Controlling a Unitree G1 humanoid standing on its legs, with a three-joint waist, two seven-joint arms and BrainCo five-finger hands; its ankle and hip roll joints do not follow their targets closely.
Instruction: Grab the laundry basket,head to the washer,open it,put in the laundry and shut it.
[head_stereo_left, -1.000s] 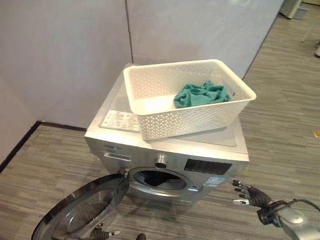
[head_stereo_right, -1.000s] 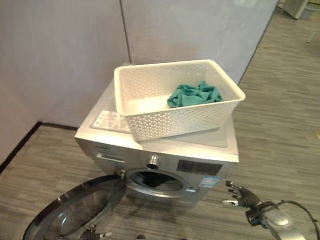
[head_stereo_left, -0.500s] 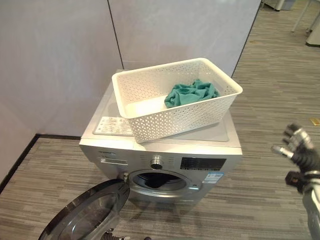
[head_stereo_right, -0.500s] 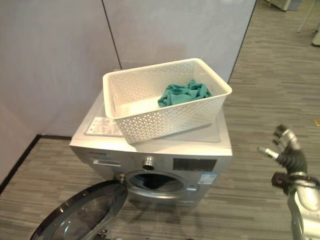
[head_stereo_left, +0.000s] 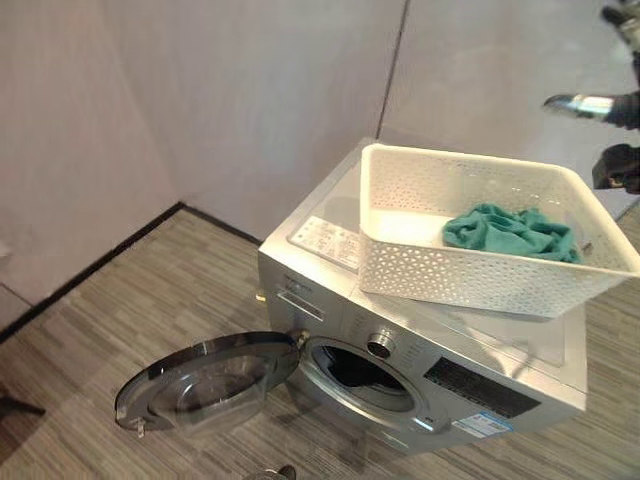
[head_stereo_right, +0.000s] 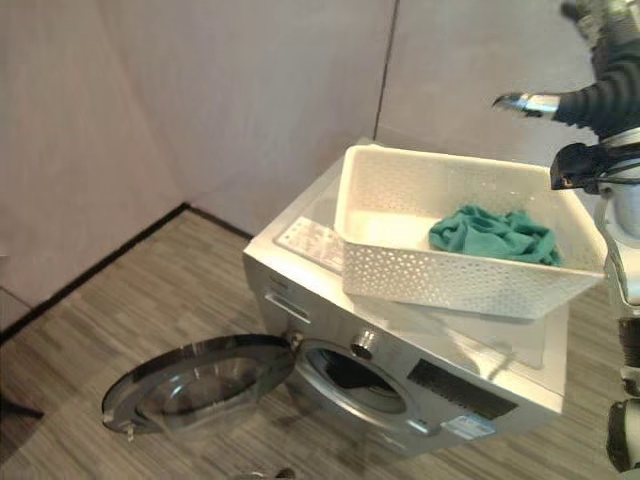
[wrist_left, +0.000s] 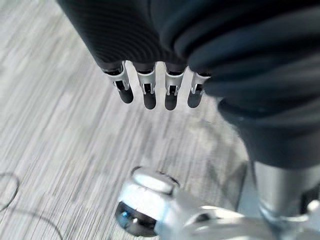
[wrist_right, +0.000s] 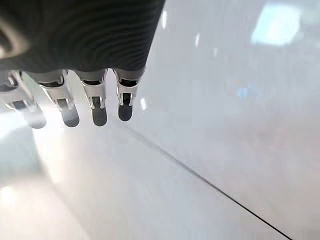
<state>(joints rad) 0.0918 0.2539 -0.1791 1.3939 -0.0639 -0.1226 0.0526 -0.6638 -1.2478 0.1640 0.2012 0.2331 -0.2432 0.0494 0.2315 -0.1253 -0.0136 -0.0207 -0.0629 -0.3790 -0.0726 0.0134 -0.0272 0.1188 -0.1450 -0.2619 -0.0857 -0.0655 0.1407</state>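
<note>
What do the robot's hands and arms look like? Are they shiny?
Partly shiny! The right hand wears a dark ribbed cover like a glove over its back and wrist, with a silver thumb poking out. Below it the arm is smooth silver-grey with dark joints. The left hand looks the same: a dark ribbed cover, then a row of silver fingers with dark rounded tips.
</note>
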